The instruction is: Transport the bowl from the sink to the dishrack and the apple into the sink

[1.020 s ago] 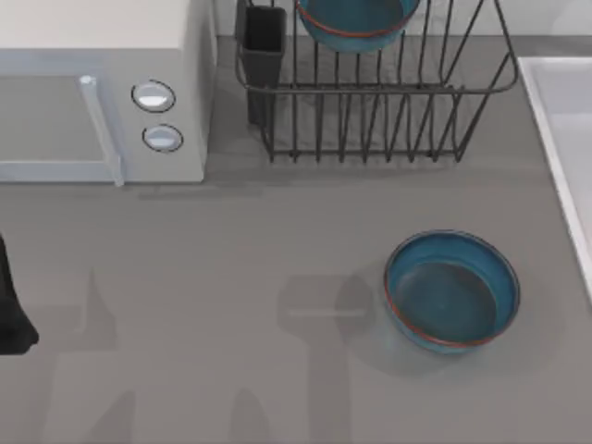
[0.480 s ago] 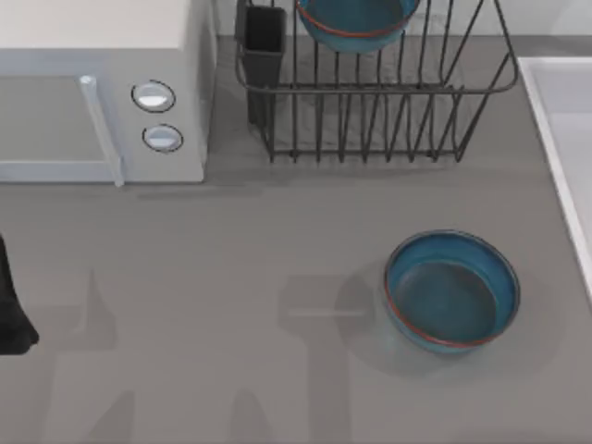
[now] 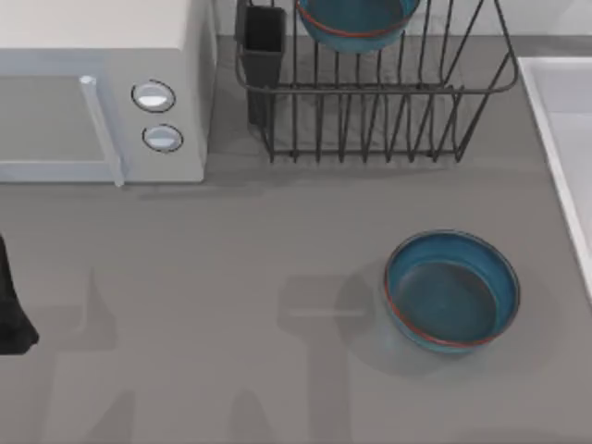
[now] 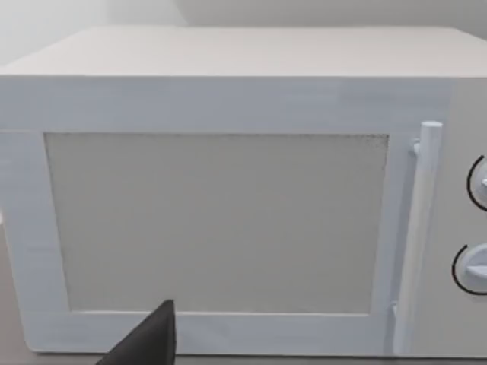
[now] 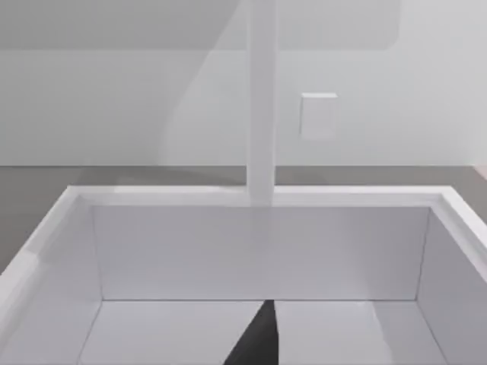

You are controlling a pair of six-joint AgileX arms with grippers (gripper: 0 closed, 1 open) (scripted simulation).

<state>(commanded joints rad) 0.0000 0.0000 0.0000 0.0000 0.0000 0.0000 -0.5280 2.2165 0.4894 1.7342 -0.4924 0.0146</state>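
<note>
One blue bowl [image 3: 356, 23] with a reddish rim rests in the dark wire dishrack [image 3: 370, 120] at the back of the table. A second, identical bowl [image 3: 452, 291] stands upright on the grey table, right of centre. The pale sink [image 3: 564, 102] runs along the right edge. In the right wrist view its white basin [image 5: 190, 251] lies just ahead, with a dark part of my right gripper [image 5: 259, 342] over it. My left gripper [image 4: 148, 342] hovers in front of the microwave; its arm [image 3: 9, 305] sits at the table's left edge. The apple is out of view.
A white microwave [image 3: 92, 92] with two round knobs fills the back left, its door [image 4: 221, 220] closed. A black cutlery cup [image 3: 264, 46] sits at the rack's left corner. A white faucet post [image 5: 261, 99] rises behind the sink.
</note>
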